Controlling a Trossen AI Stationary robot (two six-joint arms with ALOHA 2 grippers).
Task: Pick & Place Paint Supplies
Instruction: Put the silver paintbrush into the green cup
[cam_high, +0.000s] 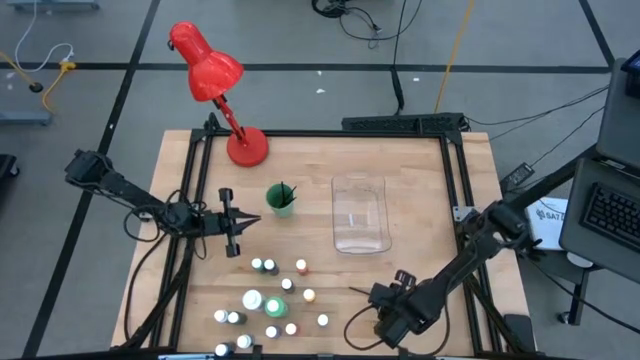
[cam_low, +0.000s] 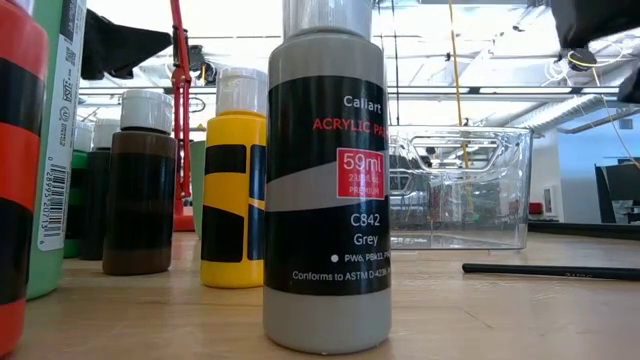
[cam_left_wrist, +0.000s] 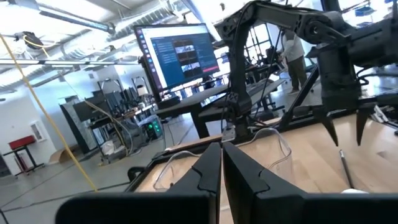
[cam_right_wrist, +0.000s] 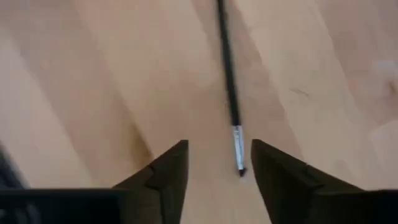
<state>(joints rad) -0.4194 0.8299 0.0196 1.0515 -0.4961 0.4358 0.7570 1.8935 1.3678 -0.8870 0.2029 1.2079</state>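
Observation:
A thin dark brush (cam_right_wrist: 227, 74) lies flat on the wooden table, its silver ferrule end (cam_right_wrist: 239, 149) between the fingers of my right gripper (cam_right_wrist: 219, 168). That gripper is open and points down over the brush near the table's front, right of the bottles (cam_high: 380, 298). I cannot see it touching the brush. Small white-capped paint bottles (cam_high: 270, 300) stand in a cluster at the front. My left gripper (cam_high: 235, 228) is shut and empty, held level at the table's left above the cluster. A green cup (cam_high: 281, 199) holds brushes.
A clear plastic bin (cam_high: 358, 213) stands at mid-table, right of the green cup. A red desk lamp (cam_high: 215, 75) stands at the far left corner. In the low view a grey bottle (cam_low: 325, 180), a yellow bottle (cam_low: 232, 180) and a brown one (cam_low: 140, 190) stand close by.

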